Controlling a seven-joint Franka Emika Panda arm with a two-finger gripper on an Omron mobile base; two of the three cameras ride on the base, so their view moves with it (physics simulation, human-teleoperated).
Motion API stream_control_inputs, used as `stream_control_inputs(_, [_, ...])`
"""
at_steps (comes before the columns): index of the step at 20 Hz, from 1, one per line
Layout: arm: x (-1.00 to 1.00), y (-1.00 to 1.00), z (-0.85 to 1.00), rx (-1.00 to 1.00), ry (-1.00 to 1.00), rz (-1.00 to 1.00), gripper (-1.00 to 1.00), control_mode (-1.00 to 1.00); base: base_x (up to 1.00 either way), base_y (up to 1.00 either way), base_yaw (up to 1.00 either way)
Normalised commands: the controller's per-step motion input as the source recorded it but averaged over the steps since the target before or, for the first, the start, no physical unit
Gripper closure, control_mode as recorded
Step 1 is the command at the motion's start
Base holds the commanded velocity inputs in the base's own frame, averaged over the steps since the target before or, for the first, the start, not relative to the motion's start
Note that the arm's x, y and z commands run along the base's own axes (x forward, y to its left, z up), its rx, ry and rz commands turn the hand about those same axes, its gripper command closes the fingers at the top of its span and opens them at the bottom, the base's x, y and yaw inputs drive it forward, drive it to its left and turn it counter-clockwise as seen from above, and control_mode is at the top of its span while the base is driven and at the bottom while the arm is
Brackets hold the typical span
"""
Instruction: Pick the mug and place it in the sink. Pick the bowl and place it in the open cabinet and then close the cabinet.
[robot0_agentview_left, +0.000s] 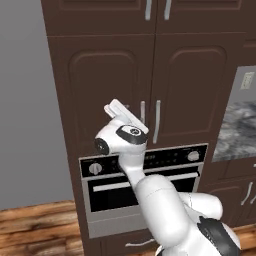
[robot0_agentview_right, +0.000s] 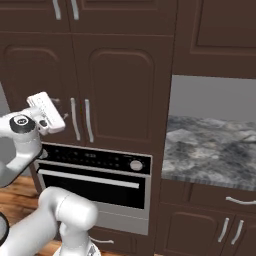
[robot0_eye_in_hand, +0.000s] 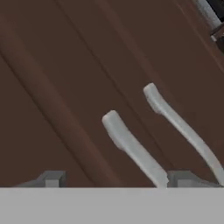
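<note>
My gripper (robot0_eye_in_hand: 116, 178), fingers spread and empty, faces the cabinet (robot0_agentview_left: 150, 75), both doors shut, so I judge the task not finished.

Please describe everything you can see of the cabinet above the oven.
The cabinet is dark brown and looks wooden. It has two doors with arched panels, and both appear shut. Two silver bar handles stand upright side by side at the middle seam. It sits directly above the built-in oven, beside the stone countertop. The tool is close to the handles, open, holding nothing.
</note>
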Motion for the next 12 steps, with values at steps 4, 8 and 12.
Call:
stream_control_inputs(4, [0.77,-0.2,-0.08,0.0,0.0,0.22,-1.0,-1.0,0.0,0.0,0.0])
stream_control_inputs(8, [0.88,-0.1,-0.01,0.03,0.04,0.17,-1.0,-1.0,0.0,0.0,0.0])
stream_control_inputs(12, [0.82,-0.06,0.0,0.03,0.05,0.15,-1.0,-1.0,0.0,0.0,0.0])
